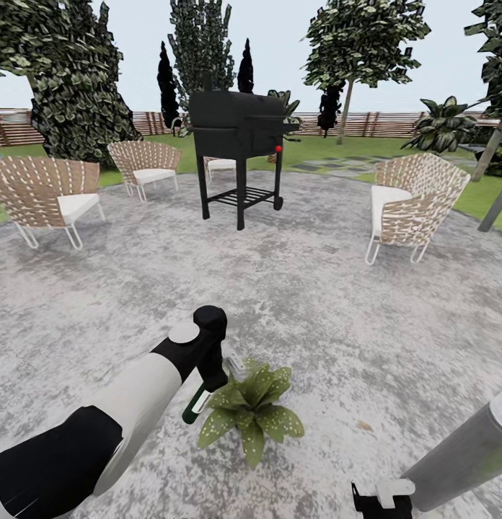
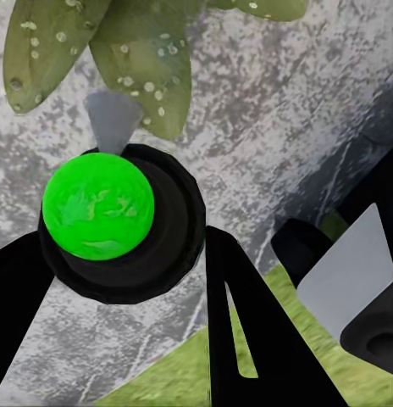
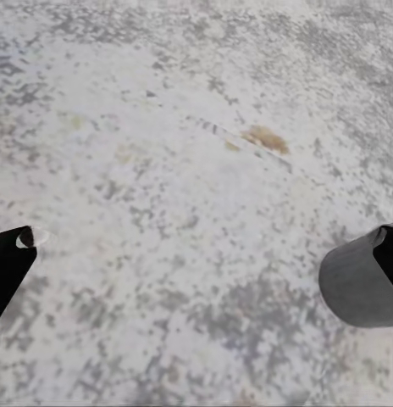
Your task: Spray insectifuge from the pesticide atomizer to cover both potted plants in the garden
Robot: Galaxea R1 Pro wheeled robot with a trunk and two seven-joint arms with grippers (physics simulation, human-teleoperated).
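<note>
**Left pincer holds atomizer beside potted plant on patio**

Round grey paved patio [image 1: 316,303]: mottled grey-white stone, spans most of the head view. Lawn [image 1: 330,148] and brown slatted fence [image 1: 381,124] lie beyond it, toward 12 o'clock.

Black grill [image 1: 240,140] on legs stands at 12 o'clock. Woven chairs with white cushions ring the patio: one at 10 o'clock [image 1: 45,191], one at 11 o'clock [image 1: 146,166], one at 2 o'clock [image 1: 413,202].

Left arm [image 1: 114,425] enters from 8 o'clock, white and black.

Potted plant [image 1: 252,411]: low rosette of pointed green leaves with pale speckles, at 6 o'clock on the patio stone. Pot not discernible.

Left pincer [image 1: 208,382]: clamped on the pesticide atomizer [image 2: 120,220], touching the plant's 9 o'clock side. Left wrist view: black round body, bright green ball on top, grey cone nozzle toward the speckled leaves.

Right pincer [image 3: 196,280]: fingers well apart, nothing between them, over bare stone; at 5 o'clock in head view.
</note>
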